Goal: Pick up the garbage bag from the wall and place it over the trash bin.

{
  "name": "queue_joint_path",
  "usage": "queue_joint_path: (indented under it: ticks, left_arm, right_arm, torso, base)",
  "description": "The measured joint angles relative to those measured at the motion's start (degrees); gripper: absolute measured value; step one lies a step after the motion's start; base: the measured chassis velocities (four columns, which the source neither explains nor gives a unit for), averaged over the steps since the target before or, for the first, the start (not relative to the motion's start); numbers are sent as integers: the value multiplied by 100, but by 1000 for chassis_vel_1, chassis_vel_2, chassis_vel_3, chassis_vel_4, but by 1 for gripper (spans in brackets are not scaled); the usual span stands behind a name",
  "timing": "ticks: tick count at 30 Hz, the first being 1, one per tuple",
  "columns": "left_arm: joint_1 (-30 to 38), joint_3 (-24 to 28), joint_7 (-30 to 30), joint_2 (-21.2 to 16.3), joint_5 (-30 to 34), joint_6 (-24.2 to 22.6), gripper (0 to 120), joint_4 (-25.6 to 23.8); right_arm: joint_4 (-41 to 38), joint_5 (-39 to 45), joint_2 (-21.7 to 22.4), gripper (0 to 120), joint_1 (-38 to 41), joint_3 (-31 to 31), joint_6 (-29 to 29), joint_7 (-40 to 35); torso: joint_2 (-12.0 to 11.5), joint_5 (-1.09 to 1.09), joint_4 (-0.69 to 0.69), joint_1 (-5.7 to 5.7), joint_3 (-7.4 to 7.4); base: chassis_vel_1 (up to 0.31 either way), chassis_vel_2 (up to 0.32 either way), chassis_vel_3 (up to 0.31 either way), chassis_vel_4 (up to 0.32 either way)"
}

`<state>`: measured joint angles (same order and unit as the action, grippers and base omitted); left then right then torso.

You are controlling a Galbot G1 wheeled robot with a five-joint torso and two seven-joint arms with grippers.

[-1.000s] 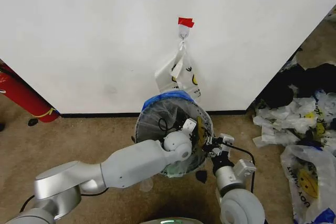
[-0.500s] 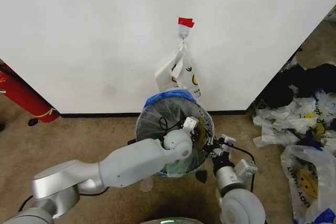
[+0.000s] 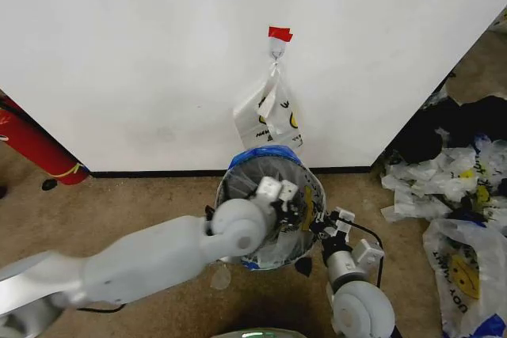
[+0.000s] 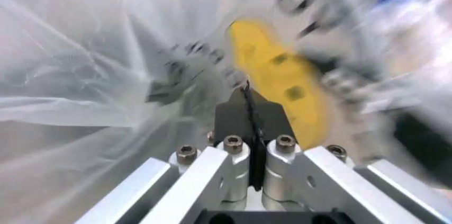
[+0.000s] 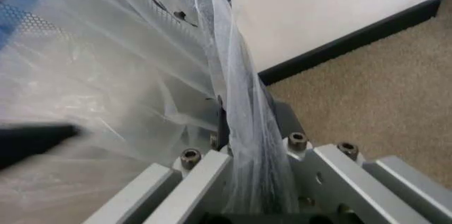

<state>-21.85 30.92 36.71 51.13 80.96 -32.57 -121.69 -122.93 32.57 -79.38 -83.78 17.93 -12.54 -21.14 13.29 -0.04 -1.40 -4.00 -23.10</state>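
The trash bin (image 3: pixel 279 256) stands on the carpet at the foot of the wall (image 3: pixel 142 53). The garbage bag (image 3: pixel 265 154) lines it, its blue edge lying over the far rim. My left arm reaches across from the left. The left gripper (image 3: pixel 279 192) is down in the bin's mouth, shut (image 4: pixel 247 102), with film and the yellow smiley print (image 4: pixel 282 81) close around it. I cannot tell whether film is pinched there. The right gripper (image 3: pixel 323 223) sits at the bin's right rim, shut (image 5: pixel 247 123) on a gathered strip of the bag (image 5: pixel 240 75).
A white smiley bag (image 3: pixel 273 116) hangs from the hook under red tape (image 3: pixel 280 33). A red cylinder (image 3: pixel 36 148) leans at the left. Loose bags (image 3: pixel 451 180) and dark items (image 3: pixel 444 128) crowd the floor at the right, with another bag (image 3: pixel 463 275) nearer.
My left arm has swung leftward and is blurred with motion, its gripper staying in the bin's mouth. The bin's near rim has shifted slightly right. The right gripper has sunk a little.
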Motion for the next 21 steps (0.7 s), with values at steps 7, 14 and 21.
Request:
queue_joint_path:
  ticks: [7,14,21]
  left_arm:
    - [-872,-1060,-878,-566,-60,553,0,-718]
    - [-2052,-2715,-1674,-1137,-430,973,19,-918]
    - [-2291,-3140,-2005,-1237,-537,1428,39,-902]
  right_arm:
    - [-81,182,25,0,-43,25,-26,114]
    - [-101,186,98,0,-83,9,-34,248]
    - [-10,137,84,0,-100,-31,-2,249]
  torso:
    - [0,3,-1,0,0]
    - [0,0,0,0,0]
    - [0,1,-1,0,0]
  base:
    - [0,0,0,0]
    - [0,0,0,0]
    - [0,0,0,0]
